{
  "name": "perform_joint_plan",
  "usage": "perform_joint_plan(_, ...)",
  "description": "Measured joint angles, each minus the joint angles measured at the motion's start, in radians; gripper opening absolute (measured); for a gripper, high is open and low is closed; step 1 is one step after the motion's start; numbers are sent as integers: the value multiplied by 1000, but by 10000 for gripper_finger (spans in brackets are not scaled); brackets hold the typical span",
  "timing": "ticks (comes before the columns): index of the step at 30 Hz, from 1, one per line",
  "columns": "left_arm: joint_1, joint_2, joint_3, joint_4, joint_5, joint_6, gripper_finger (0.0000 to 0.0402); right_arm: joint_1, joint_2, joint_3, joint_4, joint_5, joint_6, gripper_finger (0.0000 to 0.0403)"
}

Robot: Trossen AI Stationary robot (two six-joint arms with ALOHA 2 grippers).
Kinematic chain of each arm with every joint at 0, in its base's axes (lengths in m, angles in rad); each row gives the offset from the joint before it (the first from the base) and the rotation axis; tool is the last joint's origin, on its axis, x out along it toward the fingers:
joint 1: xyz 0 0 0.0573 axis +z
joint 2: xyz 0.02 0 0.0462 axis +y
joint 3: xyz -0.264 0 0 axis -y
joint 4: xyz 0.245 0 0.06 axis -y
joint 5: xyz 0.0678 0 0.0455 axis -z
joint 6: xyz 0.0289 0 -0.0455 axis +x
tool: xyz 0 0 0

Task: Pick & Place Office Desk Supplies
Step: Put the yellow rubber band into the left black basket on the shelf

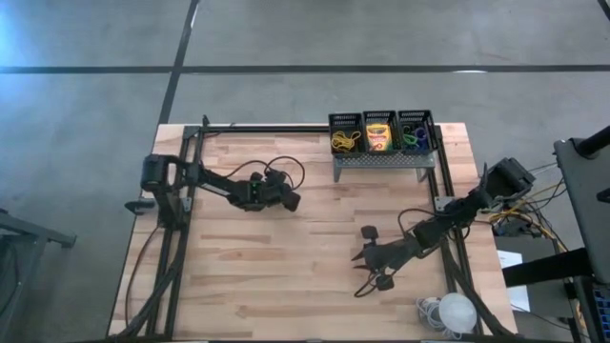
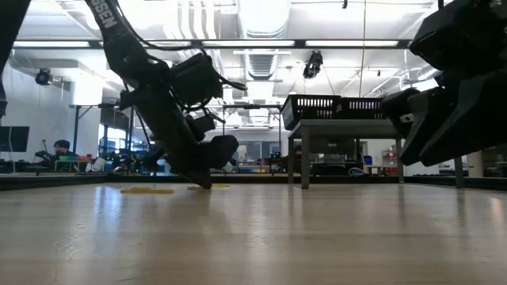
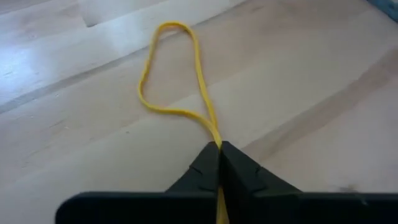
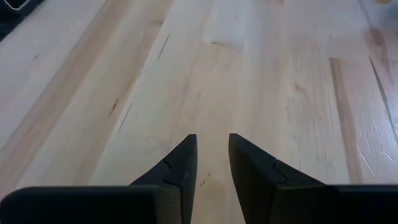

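Note:
My left gripper [image 1: 292, 201] [image 3: 219, 149] is low over the middle-left of the table, shut on a thin yellow rubber band [image 3: 176, 68] whose loop lies flat on the wood beyond the fingertips. In the low view its fingertips [image 2: 207, 184] come down to the tabletop. My right gripper [image 1: 363, 274] [image 4: 212, 146] hovers open over bare wood at the near right and touches nothing. Three black mesh bins stand on the grey stand [image 1: 381, 164] at the far edge: one with rubber bands [image 1: 345, 139], one with a crayon box [image 1: 379, 135], one with coloured rings [image 1: 416, 133]. My left gripper pinches the yellow rubber band between its two fingertips at the loop's near end [image 3: 216, 138], where both strands run together into the shut jaws. The fingers slant down from the table's left side. The rest of the loop lies slack on the table.
The stand's legs [image 2: 304, 162] rise at the far side, right of centre. A second yellow patch [image 2: 146, 190] lies on the wood beside the left arm. A white round object with cables [image 1: 456, 311] sits at the near right corner. Black frame rails run along both sides.

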Motion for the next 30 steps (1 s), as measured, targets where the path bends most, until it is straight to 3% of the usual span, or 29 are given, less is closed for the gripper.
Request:
perform_joint_plan(7, -75, -175, -4, -87, 109, 66, 5, 0, 4, -17, 2, 19, -5, 79)
perform_joint_plan(13, -205, -308, 19, -66, 116, 133, 3, 0, 40, -22, 10, 46, -5, 72)
perform_joint_plan(16, -265, -322, 65, -1, 68, 178, 3, 0, 70, -22, 37, 51, -9, 69)
perform_joint_plan(24, -340, -238, 376, 13, 1, 395, 2, 22, 155, -25, 108, 46, 40, 72)
perform_joint_plan(30, -248, -90, 681, -113, -24, 577, 2, 70, 194, -14, 118, 94, 78, 67)
